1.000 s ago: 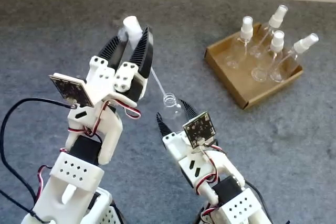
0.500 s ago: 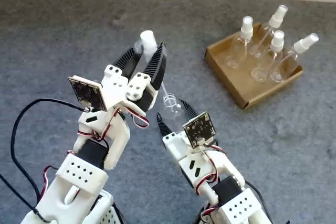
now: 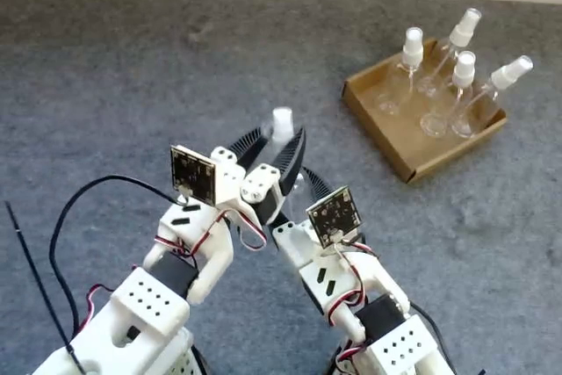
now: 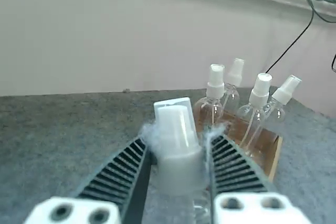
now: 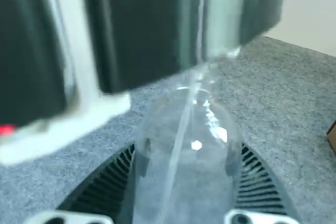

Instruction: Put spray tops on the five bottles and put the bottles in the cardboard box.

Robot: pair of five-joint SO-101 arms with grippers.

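Note:
My left gripper (image 3: 277,142) (image 4: 176,148) is shut on a white spray top (image 3: 282,122) (image 4: 176,140), held directly over the clear bottle (image 5: 186,166). The top's thin dip tube (image 5: 188,114) runs down into the bottle's neck. My right gripper (image 3: 294,192) (image 5: 186,182) is shut on that bottle and holds it upright above the grey carpet. In the high view the left gripper covers most of the bottle. The cardboard box (image 3: 413,160) (image 4: 273,148) sits at the far right with several capped bottles (image 3: 439,85) (image 4: 247,103) in it.
Grey carpet (image 3: 105,85) covers the table, with open room to the left and in front of the box. A pale wall (image 4: 105,30) runs along the far edge. Black cables (image 3: 61,226) trail by the left arm's base.
My left gripper has carried the spray top down and to the right, from beside the bottle to over its mouth, and the dip tube now goes inside. The right arm has kept still.

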